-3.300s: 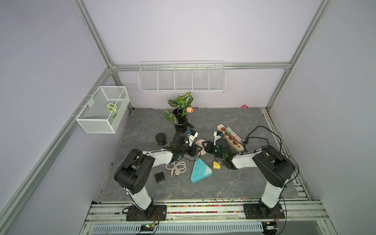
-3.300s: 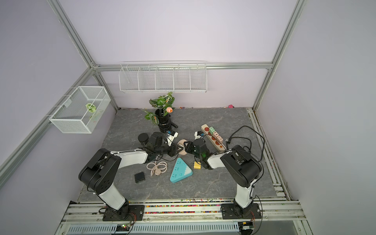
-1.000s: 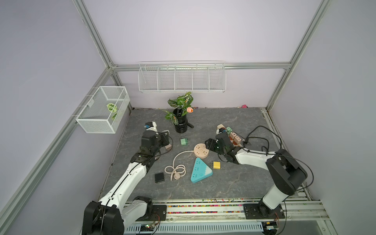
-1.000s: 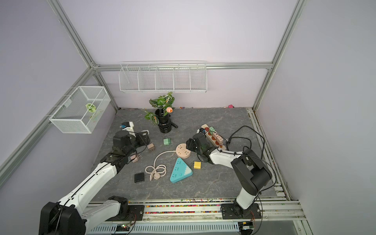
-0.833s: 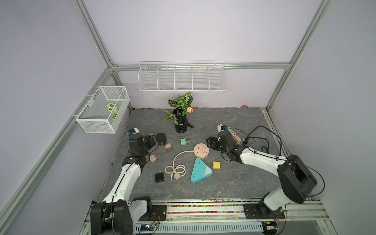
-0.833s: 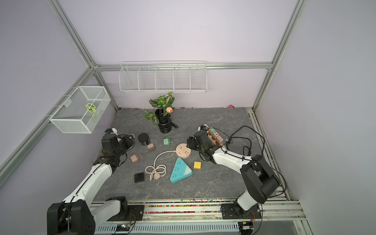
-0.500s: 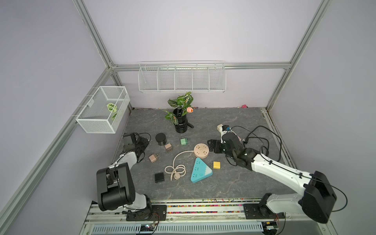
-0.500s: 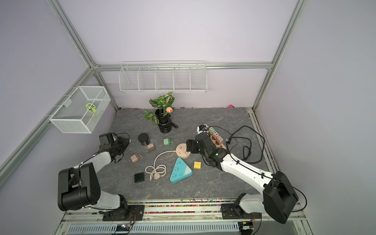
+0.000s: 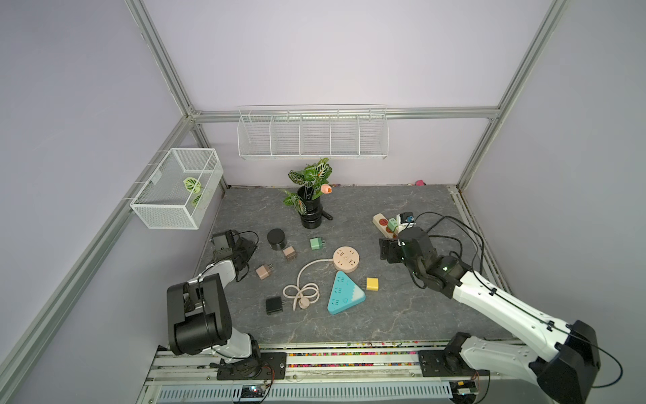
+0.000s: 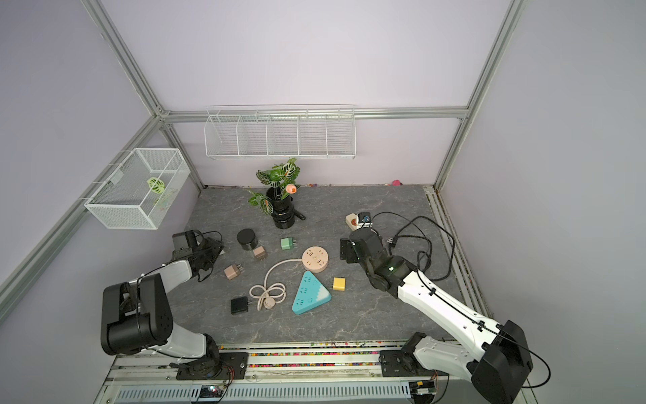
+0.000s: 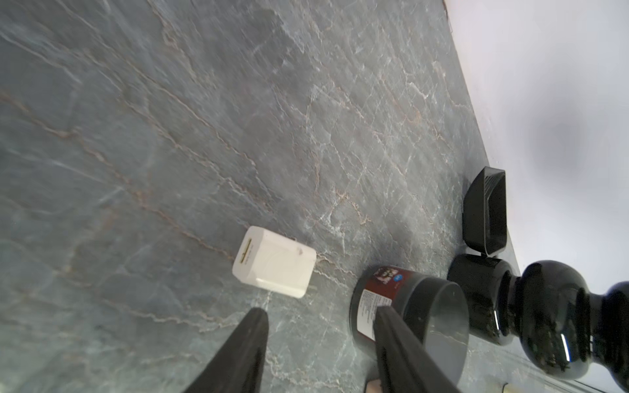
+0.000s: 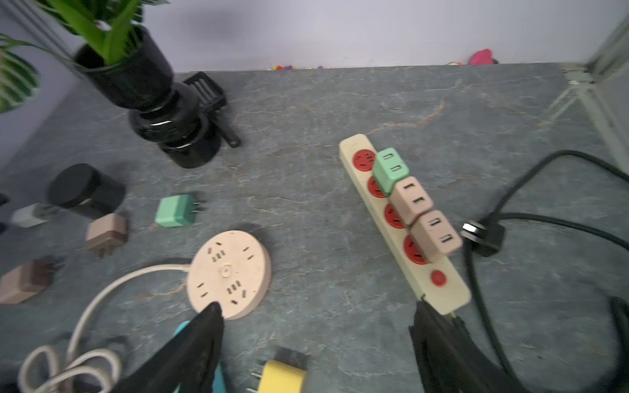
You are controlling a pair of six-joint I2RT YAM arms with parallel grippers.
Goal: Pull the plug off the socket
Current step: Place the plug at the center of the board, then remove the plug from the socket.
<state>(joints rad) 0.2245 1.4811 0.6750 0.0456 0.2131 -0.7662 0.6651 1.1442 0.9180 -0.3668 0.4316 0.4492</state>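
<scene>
I read the left gripper (image 11: 320, 310) as partly open, with nothing between its fingers. The white plug (image 11: 274, 267) lies free on the worktop (image 9: 402, 314) just ahead of them, near the left edge, beside the black jar (image 11: 439, 313). The right gripper (image 12: 316, 306) stands wide and empty, between the round socket (image 12: 228, 272) at mid-worktop and the power strip (image 12: 446, 292) toward the right edge. The strip carries a green plug (image 12: 389, 168) and two beige plugs (image 12: 410, 199).
</scene>
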